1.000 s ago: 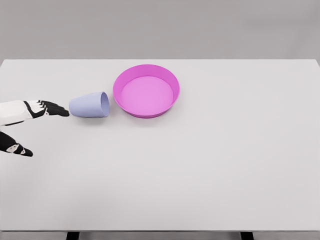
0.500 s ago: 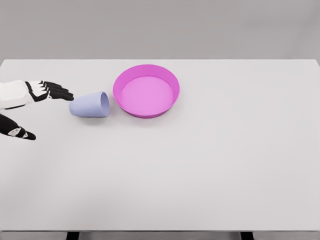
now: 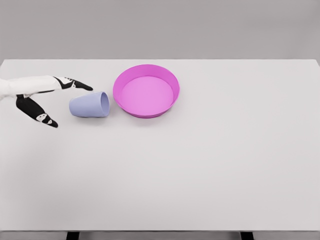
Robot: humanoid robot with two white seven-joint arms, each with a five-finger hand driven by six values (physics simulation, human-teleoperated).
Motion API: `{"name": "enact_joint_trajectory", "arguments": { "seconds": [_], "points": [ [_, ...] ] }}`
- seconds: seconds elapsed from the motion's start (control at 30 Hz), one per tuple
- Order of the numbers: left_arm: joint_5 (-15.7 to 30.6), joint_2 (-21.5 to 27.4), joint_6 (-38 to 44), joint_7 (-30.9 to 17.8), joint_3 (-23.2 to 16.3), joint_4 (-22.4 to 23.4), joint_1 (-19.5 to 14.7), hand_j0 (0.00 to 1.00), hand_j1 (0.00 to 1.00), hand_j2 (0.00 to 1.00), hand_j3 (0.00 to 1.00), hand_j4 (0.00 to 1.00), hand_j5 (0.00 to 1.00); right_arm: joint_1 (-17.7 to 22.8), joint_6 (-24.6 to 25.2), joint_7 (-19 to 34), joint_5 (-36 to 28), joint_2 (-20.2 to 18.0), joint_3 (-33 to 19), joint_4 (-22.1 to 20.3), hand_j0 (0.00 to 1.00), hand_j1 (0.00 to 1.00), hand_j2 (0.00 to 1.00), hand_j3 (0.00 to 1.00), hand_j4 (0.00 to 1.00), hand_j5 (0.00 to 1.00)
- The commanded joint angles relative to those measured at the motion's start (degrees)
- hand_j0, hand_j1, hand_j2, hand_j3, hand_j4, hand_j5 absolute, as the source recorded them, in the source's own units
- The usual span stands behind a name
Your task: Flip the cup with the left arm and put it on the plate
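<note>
Fingers (image 3: 75, 84) of the left hand (image 3: 42, 92), spread wide and empty, have advanced above the toppled cup (image 3: 90, 105) beside the plate (image 3: 146, 90).

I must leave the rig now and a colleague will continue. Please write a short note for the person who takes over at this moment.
Left hand: open, fingers spread, holds nothing; it is beside the closed end of the cup, not gripping it.
Right hand: not in view.
Cup: lilac, lying on its side on the table, mouth toward the plate.
Plate: pink, holds nothing, just right of the cup.
Done: only the approach.
Left: grasp the cup, flip it, place it on the plate.
</note>
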Motion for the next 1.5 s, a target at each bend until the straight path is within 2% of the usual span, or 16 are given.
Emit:
{"name": "enact_joint_trajectory", "arguments": {
  "seconds": [0.0, 0.1, 0.2, 0.33, 0.43, 0.57, 0.73, 0.93, 0.97, 1.03, 1.1, 1.13, 1.27, 1.33, 1.4, 1.47],
  "points": [
    [2.9, -0.5, 0.1, 0.0, -0.6, 1.1, 0.0, 1.00, 1.00, 1.00, 1.00, 1.00, 1.00, 0.0, 0.0, 0.0, 0.0, 0.0, 0.0, 0.0, 1.00, 1.00, 1.00, 1.00, 1.00, 1.00],
    [6.4, -0.6, 0.1, 0.0, -0.3, 1.2, -0.5, 1.00, 1.00, 1.00, 1.00, 1.00, 1.00, 0.0, 0.0, 0.0, 0.0, 0.0, 0.0, 0.0, 1.00, 1.00, 1.00, 1.00, 1.00, 1.00],
    [6.8, -2.5, 0.1, 0.0, -0.4, 1.7, -0.6, 1.00, 1.00, 1.00, 1.00, 1.00, 1.00, 0.0, 0.0, 0.0, 0.0, 0.0, 0.0, 0.0, 1.00, 1.00, 1.00, 1.00, 1.00, 1.00],
    [9.6, -2.5, 0.1, 0.0, -0.4, 1.6, -0.7, 1.00, 1.00, 1.00, 1.00, 1.00, 1.00, 0.0, 0.0, 0.0, 0.1, 0.0, 0.0, 0.0, 1.00, 1.00, 1.00, 1.00, 1.00, 1.00],
    [9.4, -5.5, 0.1, 0.0, -1.3, 1.7, -0.7, 1.00, 1.00, 1.00, 1.00, 1.00, 1.00, 0.0, 0.0, 0.0, 0.0, 0.0, 0.0, 0.0, 1.00, 1.00, 1.00, 1.00, 1.00, 1.00],
    [9.0, -5.7, 0.1, 0.0, -1.5, 2.1, -0.3, 1.00, 1.00, 1.00, 1.00, 1.00, 1.00, 0.0, 0.0, 0.0, 0.1, 0.0, 0.0, 0.0, 1.00, 1.00, 1.00, 1.00, 1.00, 1.00],
    [9.0, -6.3, 0.1, 0.0, -1.4, 4.9, -0.3, 1.00, 1.00, 1.00, 1.00, 1.00, 1.00, 0.0, 0.0, 0.0, 0.0, 0.0, 0.0, 0.0, 1.00, 1.00, 1.00, 1.00, 1.00, 1.00],
    [8.0, -6.5, 0.1, 0.0, -1.3, 5.1, -0.2, 1.00, 1.00, 1.00, 1.00, 1.00, 1.00, 0.0, 0.0, 0.0, 0.1, 0.0, 0.0, 0.0, 1.00, 1.00, 1.00, 1.00, 1.00, 1.00],
    [7.4, -7.1, 0.1, -0.1, -1.3, 5.5, -0.2, 1.00, 1.00, 1.00, 1.00, 1.00, 1.00, 0.0, 0.0, 0.0, 0.0, 0.0, 0.0, 0.0, 1.00, 1.00, 1.00, 1.00, 1.00, 1.00],
    [1.5, -8.5, 0.1, 0.0, 0.5, 6.6, -0.3, 1.00, 1.00, 1.00, 1.00, 1.00, 1.00, 0.0, 0.0, 0.0, 0.0, 0.0, 0.0, 0.0, 1.00, 1.00, 1.00, 1.00, 1.00, 1.00],
    [-1.2, -10.0, 0.1, 0.0, 1.7, 6.8, -0.2, 1.00, 1.00, 1.00, 1.00, 1.00, 1.00, 0.0, 0.0, -0.1, 0.0, 0.0, 0.0, 0.0, 1.00, 1.00, 1.00, 1.00, 1.00, 1.00],
    [-1.5, -11.1, 2.6, 0.0, 1.7, 6.9, -0.3, 1.00, 1.00, 1.00, 1.00, 1.00, 1.00, 0.0, 0.0, 0.0, 0.1, 0.0, 0.0, 0.0, 1.00, 1.00, 1.00, 1.00, 1.00, 1.00],
    [-1.3, -12.0, 3.9, 0.3, 1.9, 8.9, -0.3, 1.00, 1.00, 1.00, 1.00, 1.00, 1.00, 0.0, 0.0, 0.0, 0.0, 0.0, 0.0, 0.0, 1.00, 1.00, 1.00, 1.00, 1.00, 1.00],
    [0.2, -11.4, 6.2, 0.9, 2.7, 8.7, -0.4, 1.00, 1.00, 1.00, 1.00, 1.00, 1.00, 0.0, 0.0, 0.0, 0.0, 0.0, 0.0, 0.0, 1.00, 1.00, 1.00, 1.00, 1.00, 1.00],
    [3.3, -9.8, 8.0, 2.3, 3.7, 7.5, -0.2, 1.00, 1.00, 1.00, 1.00, 1.00, 1.00, 0.0, 0.0, 0.0, 0.0, 0.0, 0.0, 0.0, 1.00, 1.00, 1.00, 1.00, 1.00, 1.00],
    [3.6, -8.7, 11.3, 3.0, 4.0, 3.5, -0.2, 1.00, 1.00, 1.00, 1.00, 1.00, 1.00, 0.0, 0.0, 0.0, 0.0, 0.0, 0.0, 0.0, 1.00, 1.00, 1.00, 1.00, 1.00, 1.00]
  ]
}}
